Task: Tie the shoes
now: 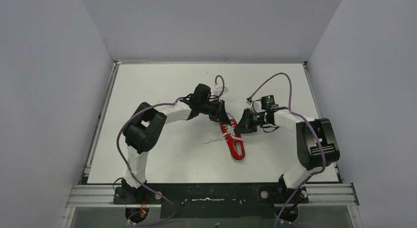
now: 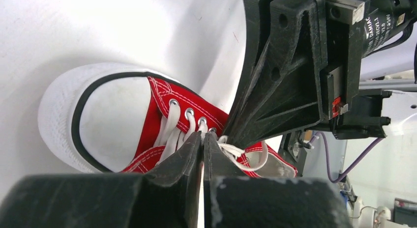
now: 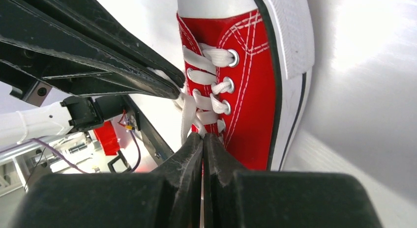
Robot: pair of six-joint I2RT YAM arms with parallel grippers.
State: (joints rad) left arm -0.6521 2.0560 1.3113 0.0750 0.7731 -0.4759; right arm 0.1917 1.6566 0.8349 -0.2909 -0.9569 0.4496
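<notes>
The shoe is lying mid-counter. Its long axis runs from the far edge toward the near edge, heel end closest to my bases and angled slightly right. Both arms meet over the laced far half: my left gripper comes in from the far-left side and my right gripper from the right, tips nearly touching. Both are squeezed fully closed, each seemingly with a strand of the laces nipped in. I reckon any tightening pull goes sideways, across the shoe.
</notes>
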